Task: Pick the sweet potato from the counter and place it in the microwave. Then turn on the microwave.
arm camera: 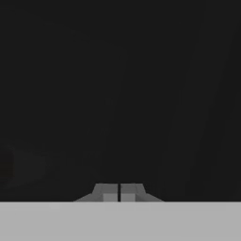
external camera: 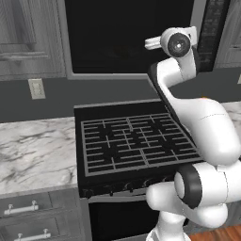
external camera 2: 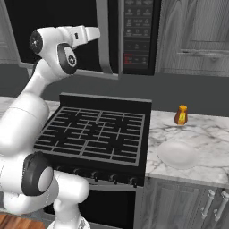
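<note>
Microwave (external camera 2: 112,36) above stove, black glass door shut; marble counter (external camera 2: 197,143) right of stove

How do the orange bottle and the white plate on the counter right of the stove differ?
The orange bottle stands upright and narrow; the white plate lies flat and wide. The bottle is orange, the plate plain white. The bottle sits nearer the wall, the plate nearer the front edge. Both rest on the marble counter.

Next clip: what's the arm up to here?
The arm is raised over the stovetop with its hand up at the microwave, whose door looks shut. In the hand view the gripper is shut, holding nothing, facing dark glass. A bottle and a white plate sit on the counter.
</note>
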Motion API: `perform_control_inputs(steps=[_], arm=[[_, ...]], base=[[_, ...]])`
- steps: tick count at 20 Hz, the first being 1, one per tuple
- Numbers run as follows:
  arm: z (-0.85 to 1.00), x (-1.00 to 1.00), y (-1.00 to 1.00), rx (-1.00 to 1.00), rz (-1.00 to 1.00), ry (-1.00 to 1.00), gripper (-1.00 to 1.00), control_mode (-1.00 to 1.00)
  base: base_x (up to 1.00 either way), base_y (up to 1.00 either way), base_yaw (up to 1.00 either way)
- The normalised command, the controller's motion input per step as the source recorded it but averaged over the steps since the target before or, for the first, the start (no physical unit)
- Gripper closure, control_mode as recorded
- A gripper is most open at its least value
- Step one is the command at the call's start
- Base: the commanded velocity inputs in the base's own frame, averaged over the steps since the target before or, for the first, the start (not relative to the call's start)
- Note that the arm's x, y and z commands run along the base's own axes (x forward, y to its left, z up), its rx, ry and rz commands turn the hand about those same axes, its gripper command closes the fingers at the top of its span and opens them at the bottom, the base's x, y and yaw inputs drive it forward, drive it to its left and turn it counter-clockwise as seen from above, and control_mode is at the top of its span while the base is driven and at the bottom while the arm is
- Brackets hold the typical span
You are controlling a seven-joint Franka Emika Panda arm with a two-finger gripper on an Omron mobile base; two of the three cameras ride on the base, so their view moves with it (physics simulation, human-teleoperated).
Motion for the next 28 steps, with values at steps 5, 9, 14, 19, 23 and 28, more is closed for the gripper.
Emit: perform_control_inputs(steps=[5,9,14,19,23,28], arm=[[0.06,0.2,-0.13,0.0,0.1,0.05,1.0,-1.0],[0.01,0.2,-0.12,0.0,0.1,0.05,1.0,-1.0],[0.0,0.22,-0.13,0.0,0.1,0.06,1.0,-1.0],[0.0,0.24,-0.12,0.0,0.1,0.06,1.0,-1.0],[0.0,0.25,-0.1,0.0,0.1,0.04,1.0,-1.0],[0.0,0.21,-0.09,0.0,0.09,0.01,1.0,-1.0]], base=[[0.0,0.0,0.0],[0.0,0.0,0.0],[0.0,0.0,0.0],[0.0,0.0,0.0],[0.0,0.0,0.0],[0.0,0.0,0.0]])
